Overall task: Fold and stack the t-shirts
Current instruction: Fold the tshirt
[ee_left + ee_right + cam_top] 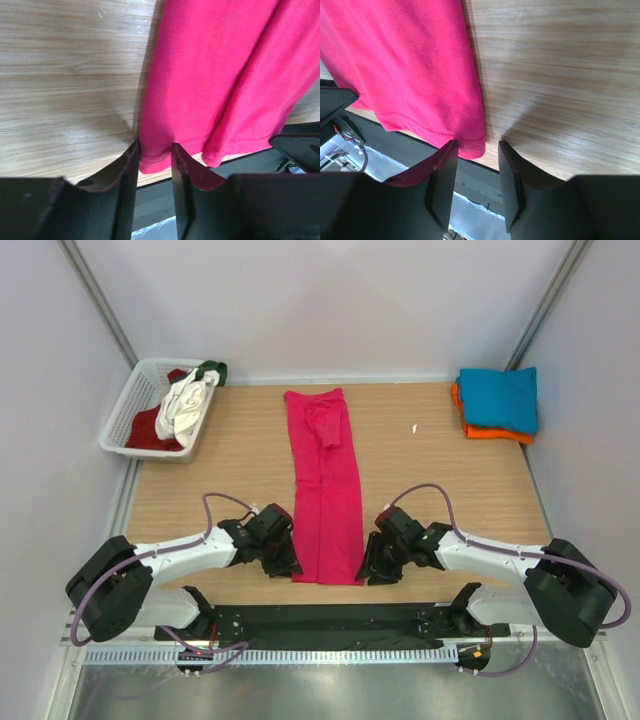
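A: The left end effector (155, 149) has its jaws apart, with a hem corner of the magenta t-shirt (215, 75) lying between them on the table (60, 75). Risk?

B: A shallow bite, I'd guess. With only the rim caught, it may slip out on the lift.

A: And the right end effector (476, 146)?

B: Also apart, with the other corner between its jaws (nearer one side). It could pinch a single layer and skew the fold.

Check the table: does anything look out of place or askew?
Minor things only. The pink shirt has a bunched sleeve at its far end, and its near hem lies close to the table edge. A white shirt spills over the basket rim. A small white speck lies on the wood.
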{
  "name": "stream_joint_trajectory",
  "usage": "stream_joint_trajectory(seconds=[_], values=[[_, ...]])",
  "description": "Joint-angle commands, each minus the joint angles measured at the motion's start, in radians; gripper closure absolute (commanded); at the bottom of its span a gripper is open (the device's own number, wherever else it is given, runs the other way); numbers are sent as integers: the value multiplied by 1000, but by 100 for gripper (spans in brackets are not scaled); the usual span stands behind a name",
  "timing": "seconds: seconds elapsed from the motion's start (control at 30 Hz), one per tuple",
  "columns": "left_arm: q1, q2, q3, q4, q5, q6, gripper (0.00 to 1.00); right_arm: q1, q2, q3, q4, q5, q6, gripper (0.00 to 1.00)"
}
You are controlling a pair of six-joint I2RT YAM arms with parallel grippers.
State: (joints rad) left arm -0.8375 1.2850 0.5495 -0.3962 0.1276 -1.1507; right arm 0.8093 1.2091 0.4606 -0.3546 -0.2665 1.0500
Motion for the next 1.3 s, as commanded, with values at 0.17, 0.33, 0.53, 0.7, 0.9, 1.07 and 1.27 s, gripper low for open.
stream_joint_trajectory(seconds=[0.17,0.33,0.53,0.7,0.9,1.07,1.27], values=[[-11,20,-5,14,10,-1,100,31,66,24,46,26,7,75],[-51,-42,67,-82,-26,-44,100,51,49,84,-13,35,1,99],[-83,-151,177,-259,-97,-136,100,50,-16,187,-122,78,5,99],[-80,-205,266,-349,-207,-181,100,38,20,363,-225,157,-44,99],[44,-133,380,-351,-221,-86,100,-33,113,536,-293,227,-163,99],[176,-43,472,-322,-195,0,100,-177,190,624,-297,199,-280,99],[267,137,616,-282,-132,74,100,-278,326,782,-299,136,-366,99]])
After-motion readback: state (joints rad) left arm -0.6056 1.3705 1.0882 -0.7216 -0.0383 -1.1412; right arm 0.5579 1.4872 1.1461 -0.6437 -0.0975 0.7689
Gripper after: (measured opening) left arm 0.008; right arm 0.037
